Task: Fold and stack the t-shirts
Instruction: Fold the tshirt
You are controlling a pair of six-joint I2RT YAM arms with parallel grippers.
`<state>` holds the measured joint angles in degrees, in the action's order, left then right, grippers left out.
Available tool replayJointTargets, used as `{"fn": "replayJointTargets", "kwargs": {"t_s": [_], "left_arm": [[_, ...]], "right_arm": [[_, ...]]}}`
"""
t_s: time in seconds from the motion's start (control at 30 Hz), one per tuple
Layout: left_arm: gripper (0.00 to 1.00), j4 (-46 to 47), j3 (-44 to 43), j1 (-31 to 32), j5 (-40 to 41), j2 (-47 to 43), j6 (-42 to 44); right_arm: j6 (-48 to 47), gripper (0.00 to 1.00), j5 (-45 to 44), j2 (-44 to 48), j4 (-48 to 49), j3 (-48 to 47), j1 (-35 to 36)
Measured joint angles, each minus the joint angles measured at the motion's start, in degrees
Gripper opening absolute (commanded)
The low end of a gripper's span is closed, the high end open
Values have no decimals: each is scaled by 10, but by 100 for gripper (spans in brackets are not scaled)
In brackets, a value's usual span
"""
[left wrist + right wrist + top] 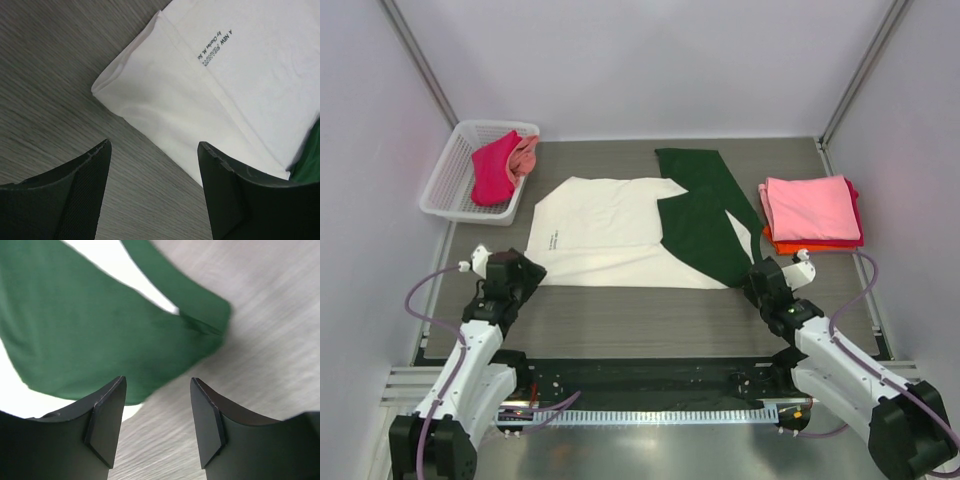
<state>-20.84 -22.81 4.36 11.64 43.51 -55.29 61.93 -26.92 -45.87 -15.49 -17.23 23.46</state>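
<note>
Now one cream tee (pixel 610 235), three stacked tees (pixel 810 210)

Spread t-shirt (pixel 610 230) lies between basket (pixel 446 178) and folded stack (pixel 812 210).

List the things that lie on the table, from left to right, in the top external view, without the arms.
white mesh basket holding a magenta shirt → cream t-shirt, laid flat, its dark green sleeves on its right side → folded stack, pink on top

White mesh basket (pixel 448 178), far-left corner
</note>
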Motion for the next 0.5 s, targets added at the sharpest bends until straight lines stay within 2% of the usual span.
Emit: {"fn": "replayJointTargets", "kwargs": {"t_s": [0.13, 0.3, 0.37, 0.4, 0.5], "left_arm": [[70, -6, 15, 0, 8, -5, -24], [70, -6, 17, 0, 21, 4, -47], [68, -5, 19, 0, 27, 12, -56], [67, -3, 21, -1, 29, 16, -60], [62, 6, 31, -3, 35, 26, -74]], "right_arm": [[29, 64, -22, 0, -8, 19, 0], [61, 63, -61, -35, -8, 21, -1], [71, 52, -78, -47, -2, 20, -3], [74, 36, -84, -52, -1, 20, -5], [83, 10, -99, -63, 2, 20, -12]]}}
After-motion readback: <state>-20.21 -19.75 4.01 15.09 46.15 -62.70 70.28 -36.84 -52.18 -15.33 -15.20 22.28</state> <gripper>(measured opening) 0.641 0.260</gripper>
